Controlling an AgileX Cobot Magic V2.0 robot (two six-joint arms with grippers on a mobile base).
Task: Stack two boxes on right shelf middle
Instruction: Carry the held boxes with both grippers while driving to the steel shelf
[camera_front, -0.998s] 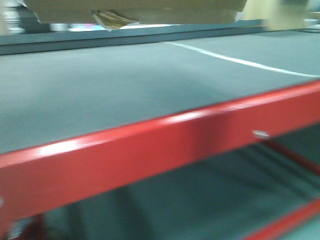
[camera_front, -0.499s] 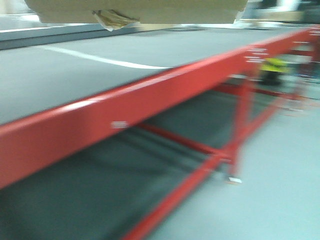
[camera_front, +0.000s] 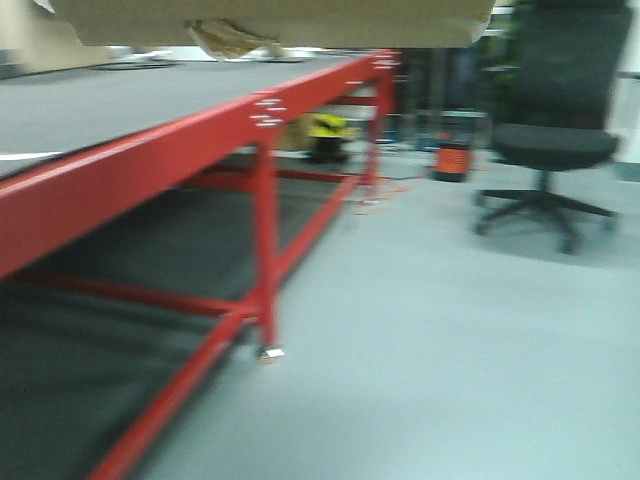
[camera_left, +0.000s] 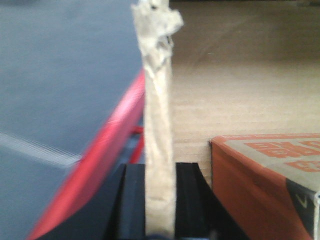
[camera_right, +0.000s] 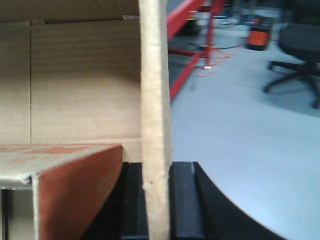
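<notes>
Pinching opposite walls of the large cardboard box (camera_right: 80, 90), one in the jaws of the left gripper (camera_left: 159, 200), one in those of the right gripper (camera_right: 156, 200). Probably light but flimsy, ragged at the left edge; better gripped low on stiff corrugation. Orange-printed box (camera_left: 265, 170) inside, between both jaws, perhaps loose.

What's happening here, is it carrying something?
Both arms are holding a tan cardboard box up at the top of the front view. The left pincer and right pincer are each clamped on one of its side walls. An orange-printed carton sits inside. A red-edged rack runs along the left, with an office chair ahead on the right. The box is not set down yet.
</notes>
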